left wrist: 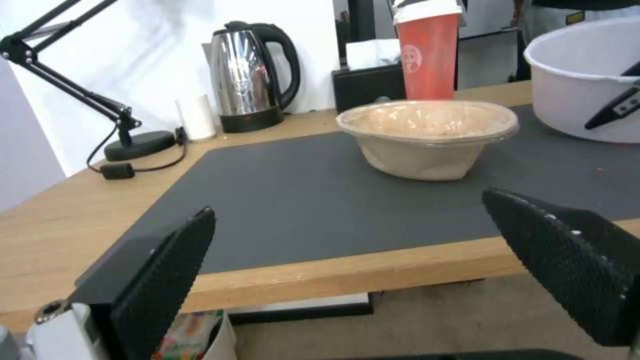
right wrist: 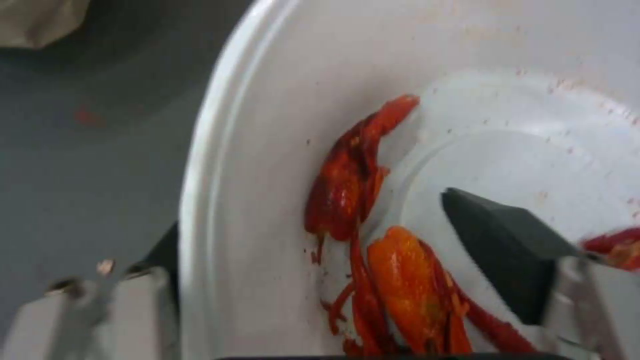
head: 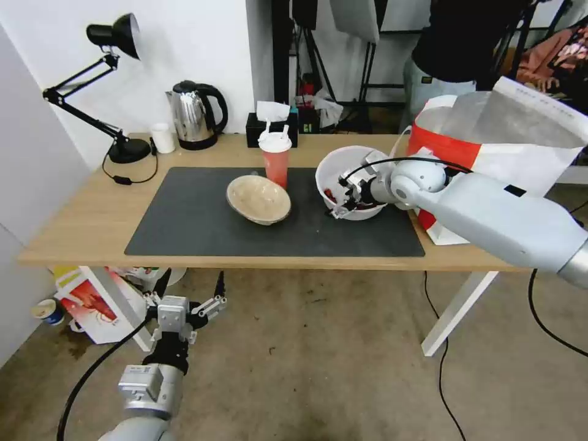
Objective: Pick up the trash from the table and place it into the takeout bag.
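Nearest the robot, the left claw [head: 184, 309] is hanging in front of the bench [head: 79, 233], its black fingers [left wrist: 167, 270] spread wide and holding nothing; it is idling there, pointed across the dark grey mat [head: 184, 220].

Farther in, on the mat, the beige paper bowl [head: 258, 199] is sitting upright, and just behind it the red cup with white lid and straws [head: 275, 158] is standing upright. Neither is being touched.

To their right, the right claw [head: 344, 195] is reaching into the white round bowl [head: 334, 165] with its crayfish scraps [right wrist: 360, 200]. One finger [right wrist: 500, 245] is sitting inside the bowl and the other is lying outside the wall, so the jaws are straddling the rim, parted and apparently not yet pinching it.

Beyond that, at the bench's right end, the takeout bag [head: 490, 141] is standing with its mouth gaping upward, just beside the bowl.

The step in hand appears to be gripping the bowl by its rim. To do it well, the jaws should be closing squarely on the wall, deep enough that the thin rim is not slipping out. The bowl should be kept level while lifting, since the loose scraps could be spilling, and raised high enough to clear the bag's edge.
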Robot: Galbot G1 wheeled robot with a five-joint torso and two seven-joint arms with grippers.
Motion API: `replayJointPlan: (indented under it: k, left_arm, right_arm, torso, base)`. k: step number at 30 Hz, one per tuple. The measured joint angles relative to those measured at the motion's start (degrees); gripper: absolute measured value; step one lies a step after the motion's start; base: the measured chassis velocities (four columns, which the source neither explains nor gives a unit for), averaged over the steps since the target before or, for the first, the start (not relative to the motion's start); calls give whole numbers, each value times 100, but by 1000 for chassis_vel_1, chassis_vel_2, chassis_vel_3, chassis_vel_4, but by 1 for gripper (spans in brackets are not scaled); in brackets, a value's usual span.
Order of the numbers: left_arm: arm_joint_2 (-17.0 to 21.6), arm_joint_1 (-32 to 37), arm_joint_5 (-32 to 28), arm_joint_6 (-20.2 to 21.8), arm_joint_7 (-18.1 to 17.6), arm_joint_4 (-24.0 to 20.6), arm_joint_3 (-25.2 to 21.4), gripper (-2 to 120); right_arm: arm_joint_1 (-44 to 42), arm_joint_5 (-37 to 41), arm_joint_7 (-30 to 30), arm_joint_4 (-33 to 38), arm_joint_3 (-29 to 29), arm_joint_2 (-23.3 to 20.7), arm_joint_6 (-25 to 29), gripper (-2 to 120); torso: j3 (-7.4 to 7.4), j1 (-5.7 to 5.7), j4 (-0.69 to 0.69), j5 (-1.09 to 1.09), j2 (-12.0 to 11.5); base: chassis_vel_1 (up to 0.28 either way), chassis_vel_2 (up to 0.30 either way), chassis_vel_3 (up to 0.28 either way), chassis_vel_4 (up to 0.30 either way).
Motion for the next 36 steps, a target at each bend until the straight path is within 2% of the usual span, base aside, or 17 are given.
replayJointPlan:
  k: [3,5,7,11,12,16,17,20,36]
  left_arm:
    - [0,0,0,0,0,0,0,100]
    - [0,0,0,0,0,0,0,100]
    - [0,0,0,0,0,0,0,100]
    - [0,0,0,0,0,0,0,100]
    - [0,0,0,0,0,0,0,100]
    - [0,0,0,0,0,0,0,100]
    - [0,0,0,0,0,0,0,100]
    - [0,0,0,0,0,0,0,100]
    - [0,0,0,0,0,0,0,100]
  right_arm:
    - [-5,57,106,15,8,4,2,68]
    - [-5,137,245,26,11,15,3,56]
    - [-1,164,296,27,11,23,3,52]
    - [30,202,378,27,11,54,3,35]
    - [30,202,378,27,11,54,3,35]
    - [51,209,405,25,13,64,3,17]
    - [51,209,405,25,13,64,3,17]
    - [52,219,415,37,18,59,3,2]
    - [-17,317,453,65,280,-5,30,0]
  torso:
    - [0,0,0,0,0]
    - [0,0,0,0,0]
    - [0,0,0,1,0]
    - [0,0,-1,0,0]
    - [0,0,-1,0,0]
    - [0,0,0,1,0]
    - [0,0,0,1,0]
    - [0,0,-1,0,0]
    - [0,-1,-1,1,1]
  base:
    - [0,0,0,0]
    - [0,0,0,0]
    - [0,0,0,0]
    - [0,0,0,0]
    - [0,0,0,0]
    - [0,0,0,0]
    - [0,0,0,0]
    - [0,0,0,0]
    - [0,0,0,0]
